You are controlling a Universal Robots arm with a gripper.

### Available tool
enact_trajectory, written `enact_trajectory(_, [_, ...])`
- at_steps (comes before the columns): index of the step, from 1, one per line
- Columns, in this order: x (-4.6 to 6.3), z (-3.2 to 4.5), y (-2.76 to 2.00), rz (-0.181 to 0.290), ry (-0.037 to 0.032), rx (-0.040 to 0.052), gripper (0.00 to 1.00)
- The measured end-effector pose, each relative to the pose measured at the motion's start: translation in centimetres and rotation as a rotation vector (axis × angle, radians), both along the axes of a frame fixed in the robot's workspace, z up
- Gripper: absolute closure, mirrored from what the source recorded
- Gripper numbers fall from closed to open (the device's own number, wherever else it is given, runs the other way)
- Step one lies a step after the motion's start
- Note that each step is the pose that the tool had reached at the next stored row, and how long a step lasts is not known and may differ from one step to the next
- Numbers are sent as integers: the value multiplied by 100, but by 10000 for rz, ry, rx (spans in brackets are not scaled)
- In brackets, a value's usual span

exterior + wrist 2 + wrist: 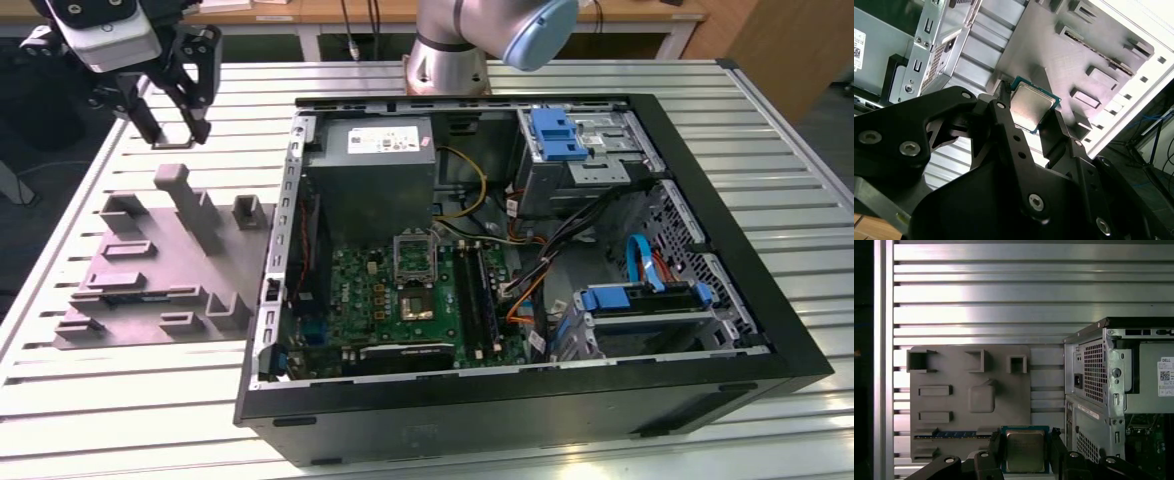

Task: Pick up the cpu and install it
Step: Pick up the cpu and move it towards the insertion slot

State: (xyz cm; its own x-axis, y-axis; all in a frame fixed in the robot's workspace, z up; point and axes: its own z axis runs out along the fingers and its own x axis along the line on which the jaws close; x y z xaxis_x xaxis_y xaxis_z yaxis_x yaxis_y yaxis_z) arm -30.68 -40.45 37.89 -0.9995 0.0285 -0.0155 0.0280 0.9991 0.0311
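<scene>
The robot arm's gripper (1025, 456) holds the cpu (1025, 450) clamped edge-on between its two black fingers, the pale metal lid facing both wrist cameras and a thin green-blue border showing around it. Judged from that hold, the pick-up half of the job is done. The installation is yet to come: in the exterior view the motherboard socket (416, 301) lies bare inside the open computer case (534, 405), its retention frame apparently raised, well apart from the gripper (176, 128), which hangs above the far end of the grey tray (134, 270) on the slatted metal counter (787, 200), to the exterior view's left of the case. That wider view supplies the layout of arm, tray, case and socket. The wrist views supply the grasp itself, the chip lifted clear of the tray (954, 405) below, with the perforated rear corner of the case beside it.
</scene>
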Motion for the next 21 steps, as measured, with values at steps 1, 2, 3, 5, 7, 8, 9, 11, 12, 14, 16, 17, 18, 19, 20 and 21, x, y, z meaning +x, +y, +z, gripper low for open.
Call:
enact_trajectory(1, [4, 0, 0, 0, 0, 0, 53])
enact_trajectory(2, [7, 0, 0, 0, 0, 0, 53])
enact_trajectory(3, [11, 0, 0, 0, 0, 0, 53])
enact_trajectory(5, [18, 0, 0, 0, 0, 0, 53])
enact_trajectory(7, [25, 0, 0, 0, 0, 0, 53])
enact_trajectory(8, [28, 0, 0, 0, 0, 0, 53])
enact_trajectory(9, [32, 0, 0, 0, -1, 0, 53])
enact_trajectory(11, [38, 0, 0, 0, 0, 0, 53])
enact_trajectory(12, [42, 0, 0, 0, -1, 0, 53])
enact_trajectory(14, [49, 0, 0, 0, 0, 0, 53])
enact_trajectory(16, [55, 0, 0, 0, 0, 0, 53])
enact_trajectory(17, [59, 0, 0, 0, 0, 0, 53])
enact_trajectory(18, [62, 0, 0, 0, 0, 0, 53])
enact_trajectory(19, [66, 0, 0, 0, 0, 0, 53])
enact_trajectory(20, [69, 0, 0, 0, 0, 0, 53])
enact_trajectory(21, [72, 0, 0, 0, 0, 0, 53])
